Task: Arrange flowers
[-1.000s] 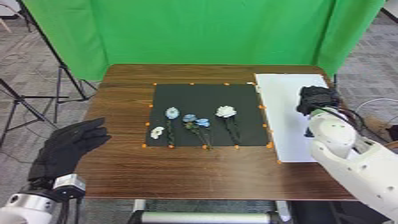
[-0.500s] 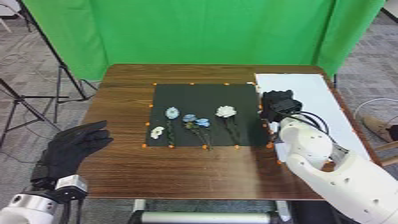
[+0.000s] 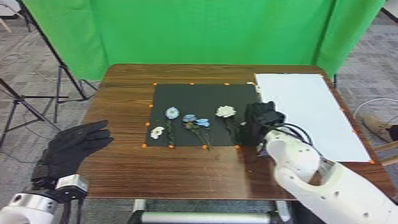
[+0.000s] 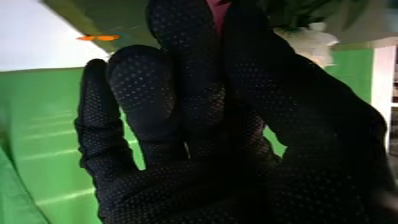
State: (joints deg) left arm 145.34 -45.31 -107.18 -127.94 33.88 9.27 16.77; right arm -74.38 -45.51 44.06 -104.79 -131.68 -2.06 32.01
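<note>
Blue blooms (image 3: pixel 202 122), apparently three, and two white blooms (image 3: pixel 226 111); left robot hand (image 3: pixel 69 150): fingers together, right robot hand (image 3: pixel 258 118): fingers partly apart.

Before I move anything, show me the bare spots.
Bare: most of the white sheet, the black mat beyond the flowers, and the table in front of the black mat. Crowded: the mat's near part, with flowers and, at its right side, the right hand.

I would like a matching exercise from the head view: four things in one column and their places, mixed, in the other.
1. right hand
2. small white flower
3. left hand
4. green curtain

A. across the left edge of the table
B. behind the table
C. at the right edge of the dark mat
D. lying on the mat's left part

1-C, 2-D, 3-A, 4-B
</note>
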